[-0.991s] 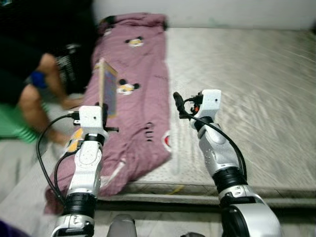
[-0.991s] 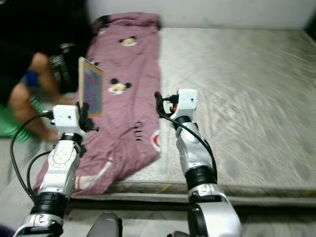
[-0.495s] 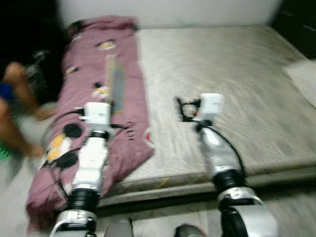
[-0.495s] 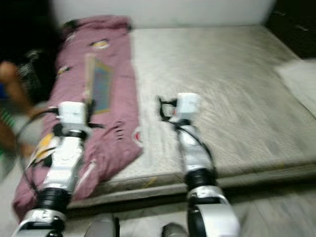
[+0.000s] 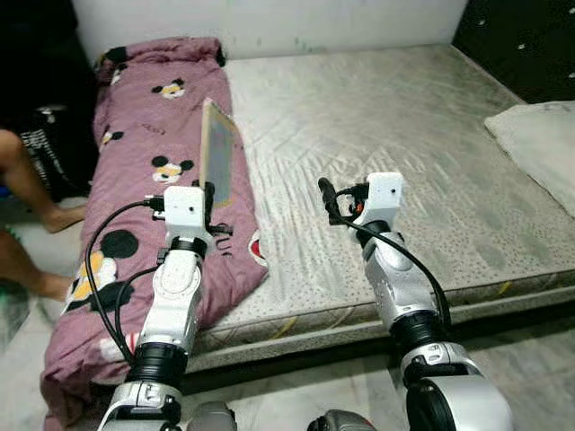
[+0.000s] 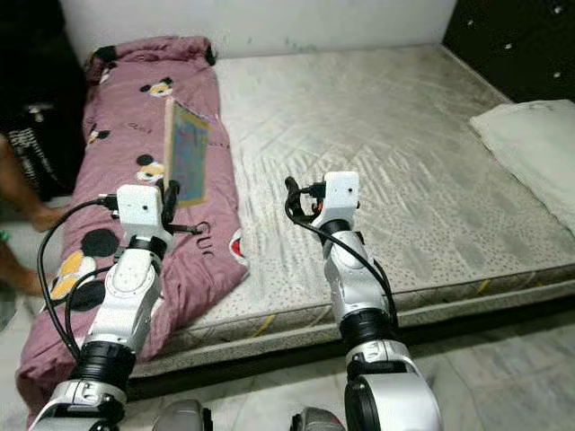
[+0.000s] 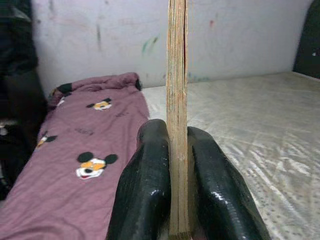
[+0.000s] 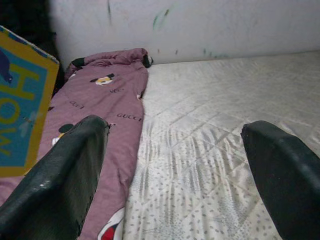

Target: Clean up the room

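Observation:
My left gripper (image 5: 208,192) is shut on a thin picture book (image 5: 218,153) and holds it upright above the purple Mickey Mouse blanket (image 5: 148,148). In the left wrist view the book (image 7: 177,75) stands edge-on between the two black fingers (image 7: 145,185). The book's blue and yellow cover (image 8: 22,100) faces my right gripper. My right gripper (image 5: 329,199) is open and hovers over the bare grey mattress (image 5: 377,117), holding nothing. Its wide-apart fingers (image 8: 65,170) frame the mattress in the right wrist view.
A white pillow (image 5: 539,135) lies on the mattress at the far right. A dark cabinet (image 5: 521,36) stands behind it. A person's bare legs (image 5: 27,193) and a black bag (image 5: 56,144) are at the left, beside the blanket. Pale floor (image 5: 530,359) runs along the mattress's front edge.
The camera has swung right, bringing the pillow and dark cabinet into view and pushing the person to the left edge. The left gripper still holds the book; the right stays open.

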You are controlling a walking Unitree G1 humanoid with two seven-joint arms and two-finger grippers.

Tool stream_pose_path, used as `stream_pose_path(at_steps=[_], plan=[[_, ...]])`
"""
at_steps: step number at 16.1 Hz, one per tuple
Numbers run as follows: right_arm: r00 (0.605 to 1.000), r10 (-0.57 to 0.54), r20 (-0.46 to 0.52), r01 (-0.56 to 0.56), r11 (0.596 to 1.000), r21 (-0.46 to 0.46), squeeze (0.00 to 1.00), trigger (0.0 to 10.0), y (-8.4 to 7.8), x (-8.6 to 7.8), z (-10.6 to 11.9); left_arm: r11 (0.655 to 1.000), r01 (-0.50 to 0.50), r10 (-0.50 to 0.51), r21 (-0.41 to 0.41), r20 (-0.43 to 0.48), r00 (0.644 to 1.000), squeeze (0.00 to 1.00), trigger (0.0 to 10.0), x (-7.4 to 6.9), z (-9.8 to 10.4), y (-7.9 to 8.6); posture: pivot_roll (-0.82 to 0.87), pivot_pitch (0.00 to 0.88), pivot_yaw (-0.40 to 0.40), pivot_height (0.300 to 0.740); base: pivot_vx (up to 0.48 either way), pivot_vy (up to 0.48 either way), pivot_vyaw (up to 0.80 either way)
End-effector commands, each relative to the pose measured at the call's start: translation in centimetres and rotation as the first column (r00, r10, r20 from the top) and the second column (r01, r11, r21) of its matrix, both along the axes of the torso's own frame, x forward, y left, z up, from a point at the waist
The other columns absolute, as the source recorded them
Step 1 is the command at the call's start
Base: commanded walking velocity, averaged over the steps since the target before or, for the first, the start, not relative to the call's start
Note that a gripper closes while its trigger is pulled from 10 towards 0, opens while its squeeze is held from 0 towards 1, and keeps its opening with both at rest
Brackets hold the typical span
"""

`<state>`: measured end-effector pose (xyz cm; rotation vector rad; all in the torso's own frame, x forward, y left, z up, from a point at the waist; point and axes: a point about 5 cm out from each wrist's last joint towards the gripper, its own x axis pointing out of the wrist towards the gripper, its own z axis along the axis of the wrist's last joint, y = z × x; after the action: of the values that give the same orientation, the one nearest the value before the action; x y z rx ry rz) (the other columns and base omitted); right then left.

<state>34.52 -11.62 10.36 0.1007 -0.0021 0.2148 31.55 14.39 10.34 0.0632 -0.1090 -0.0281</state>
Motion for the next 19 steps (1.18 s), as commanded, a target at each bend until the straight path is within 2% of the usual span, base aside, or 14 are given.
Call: stream_pose_path(at_steps=[1,3,7,10,12,16,19], plan=[[1.000,0.021,0.022,-0.021,1.000,-0.005,0.00,10.0,0.48,0.18,0.50,1.000,-0.004,0.004,0.001,0.055,0.998,0.00,10.0,0.30,1.17,0.19,0.00,0.000,0.002,0.740,0.000,0.000,0.00],[1.000,0.015,0.012,-0.015,1.000,0.016,0.00,10.0,0.42,0.15,0.39,1.000,0.002,-0.003,0.002,0.054,0.999,0.00,10.0,0.29,1.16,0.13,0.00,0.000,0.003,0.740,0.000,0.000,0.00],[0.999,0.026,0.022,-0.026,1.000,-0.014,0.00,10.0,0.50,0.11,0.42,1.000,0.008,-0.008,-0.001,0.053,0.999,0.00,10.0,0.30,1.15,0.05,0.00,0.000,0.003,0.740,0.000,0.000,0.00],[0.999,0.032,0.025,-0.031,0.999,-0.020,0.00,10.0,0.53,0.08,0.44,1.000,0.006,-0.005,-0.012,0.052,0.999,0.00,10.0,0.26,1.12,0.07,0.00,0.000,0.001,0.740,0.000,-0.287,0.00],[0.999,0.036,0.026,-0.036,0.999,-0.026,0.00,10.0,0.60,0.07,0.44,1.000,0.006,-0.005,-0.014,0.051,0.999,0.00,10.0,0.26,1.12,0.06,0.00,0.000,0.001,0.740,0.000,-0.289,0.42],[0.999,0.044,0.032,-0.043,0.999,-0.034,0.00,10.0,0.68,0.04,0.46,1.000,0.005,-0.005,-0.018,0.049,0.999,0.00,10.0,0.28,1.09,0.05,-0.01,0.000,0.000,0.740,0.000,0.000,0.70],[0.999,0.041,0.028,-0.040,0.999,-0.034,0.00,10.0,0.65,0.05,0.40,1.000,0.008,-0.007,-0.017,0.048,0.999,0.00,10.0,0.28,1.09,0.03,-0.01,0.000,0.000,0.740,0.000,0.000,0.00]])
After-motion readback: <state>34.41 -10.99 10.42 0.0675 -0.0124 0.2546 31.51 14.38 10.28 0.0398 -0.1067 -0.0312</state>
